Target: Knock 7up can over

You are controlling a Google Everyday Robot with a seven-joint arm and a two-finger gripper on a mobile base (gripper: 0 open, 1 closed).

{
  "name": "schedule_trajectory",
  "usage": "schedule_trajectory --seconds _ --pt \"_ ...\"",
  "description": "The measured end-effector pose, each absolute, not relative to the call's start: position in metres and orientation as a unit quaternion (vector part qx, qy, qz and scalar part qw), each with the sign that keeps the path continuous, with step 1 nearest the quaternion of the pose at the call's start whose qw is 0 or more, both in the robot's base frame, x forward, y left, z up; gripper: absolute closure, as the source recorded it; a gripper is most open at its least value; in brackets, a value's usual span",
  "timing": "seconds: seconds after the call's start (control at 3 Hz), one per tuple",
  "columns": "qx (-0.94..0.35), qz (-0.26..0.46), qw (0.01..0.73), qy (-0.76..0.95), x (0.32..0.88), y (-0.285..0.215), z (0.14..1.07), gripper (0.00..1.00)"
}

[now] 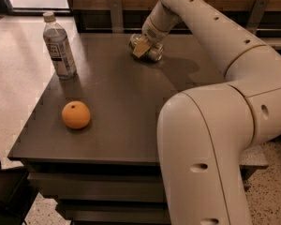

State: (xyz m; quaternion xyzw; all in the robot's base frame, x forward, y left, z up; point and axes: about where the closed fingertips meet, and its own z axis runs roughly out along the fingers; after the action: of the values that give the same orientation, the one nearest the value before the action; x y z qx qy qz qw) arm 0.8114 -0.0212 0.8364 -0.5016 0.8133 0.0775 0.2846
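The 7up can (155,55) is at the far middle of the dark table (122,102). It shows as a silver shape that appears to lie on its side, partly hidden by my gripper. My gripper (141,48) reaches down from the white arm (210,27) and is right against the can, its tan tip across the can's front. The green markings barely show.
A clear plastic water bottle (58,45) with a white cap stands upright at the table's far left corner. An orange (76,115) lies at the near left. My arm's large white link (210,149) covers the table's right side. A wooden wall runs behind the table.
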Motion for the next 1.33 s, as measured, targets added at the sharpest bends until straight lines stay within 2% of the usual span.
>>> schedule_trajectory --seconds 1.33 --pt "-0.524 0.081 0.247 0.811 0.8075 -0.0109 0.8257 1.00"
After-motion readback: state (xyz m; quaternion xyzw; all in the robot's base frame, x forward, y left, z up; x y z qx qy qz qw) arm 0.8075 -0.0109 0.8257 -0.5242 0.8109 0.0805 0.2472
